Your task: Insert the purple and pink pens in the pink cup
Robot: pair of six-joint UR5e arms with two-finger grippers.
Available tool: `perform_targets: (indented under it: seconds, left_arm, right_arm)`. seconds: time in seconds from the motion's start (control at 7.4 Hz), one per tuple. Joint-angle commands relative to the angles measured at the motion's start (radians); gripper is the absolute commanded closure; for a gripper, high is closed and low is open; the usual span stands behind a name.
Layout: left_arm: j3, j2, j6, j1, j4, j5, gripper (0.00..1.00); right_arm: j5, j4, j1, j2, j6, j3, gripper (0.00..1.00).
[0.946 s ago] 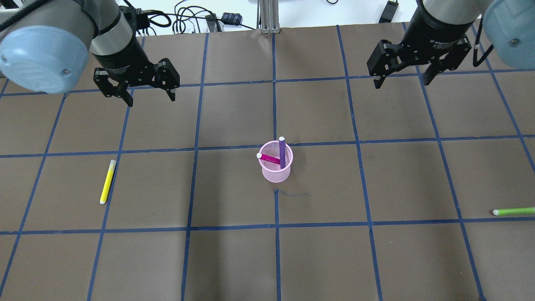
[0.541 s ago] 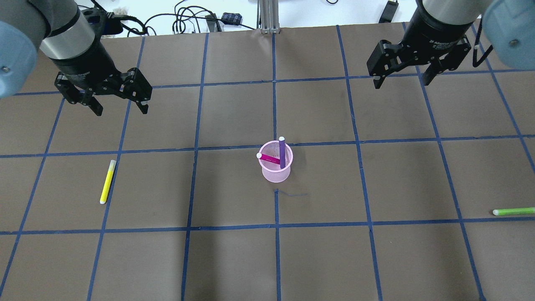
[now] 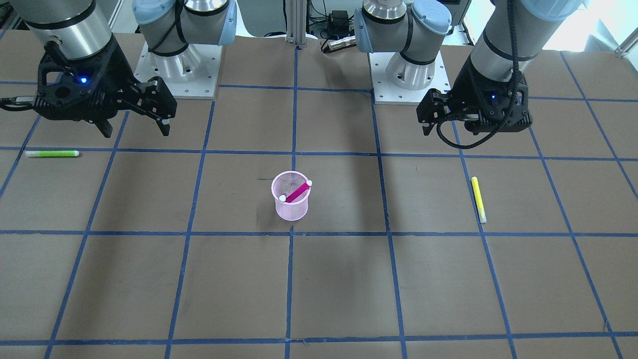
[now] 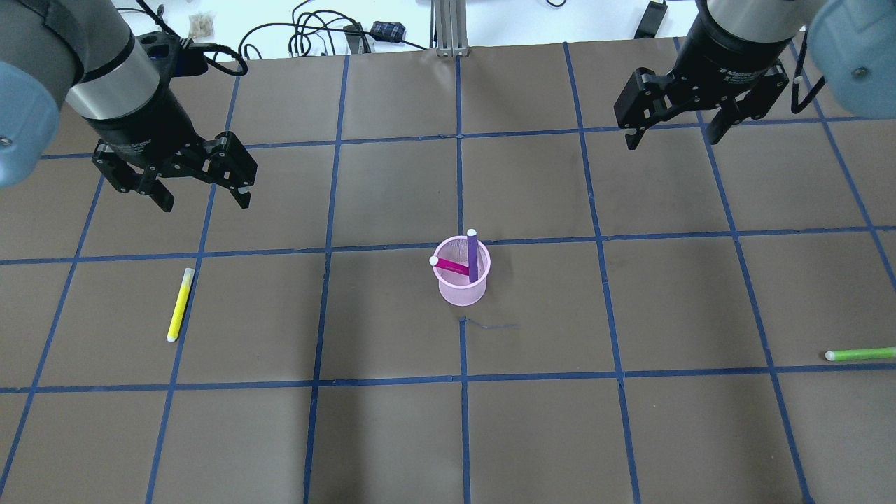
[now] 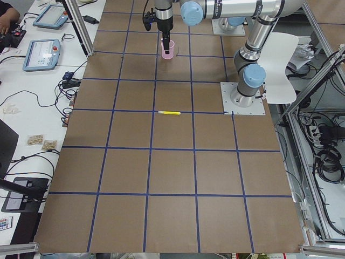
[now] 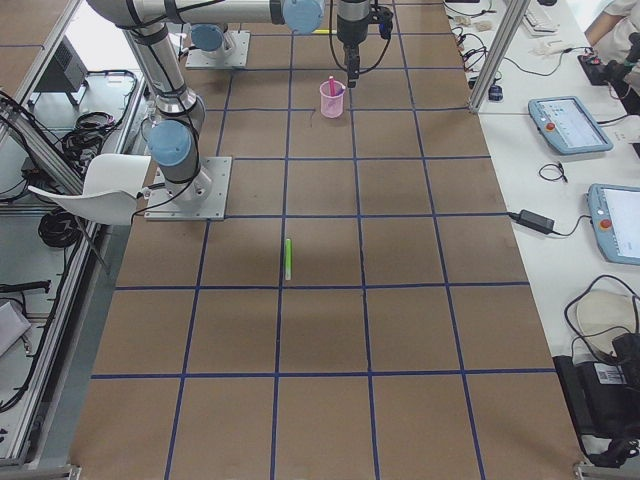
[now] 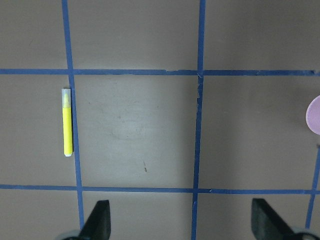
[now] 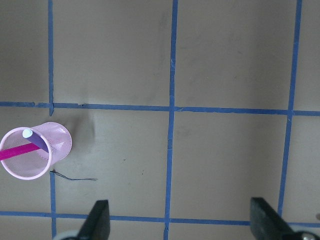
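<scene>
Cup: pink cup (image 4: 462, 281) upright near the middle of the surface (image 4: 602, 434), by a tape crossing.
Pens: purple pen (image 4: 473, 256) stands steep against the far rim. The pink pen (image 4: 452, 267) leans across to the rim on the robot's left. Both white caps show above the rim.
Left gripper (image 4: 204, 199): fingers spread wide, holding nothing, well apart from the cup (nearer the yellow highlighter (image 4: 180, 304)).
Right gripper (image 4: 673, 138): also wide and empty, well apart from the cup.
Stray: green highlighter (image 4: 857, 354) near the surface's right edge.
Handling: pens judged light, stiff, smooth-barrelled, so best pinched across mid-barrel. The cup looks like light mesh, likely to tip if nudged.
Progress: judged done.
</scene>
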Motion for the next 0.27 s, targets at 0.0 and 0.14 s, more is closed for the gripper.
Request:
perform_targets:
  seconds: [0.0, 0.14]
  left_arm:
    - [-0.002, 0.004, 0.001, 0.0, 0.0, 0.005, 0.0]
    - [-0.002, 0.002, 0.001, 0.0, 0.002, 0.005, 0.0]
  right_arm:
    - [0.0, -0.001, -0.001, 0.0, 0.001, 0.0, 0.0]
    - [0.0, 0.001, 0.001, 0.0, 0.002, 0.0, 0.0]
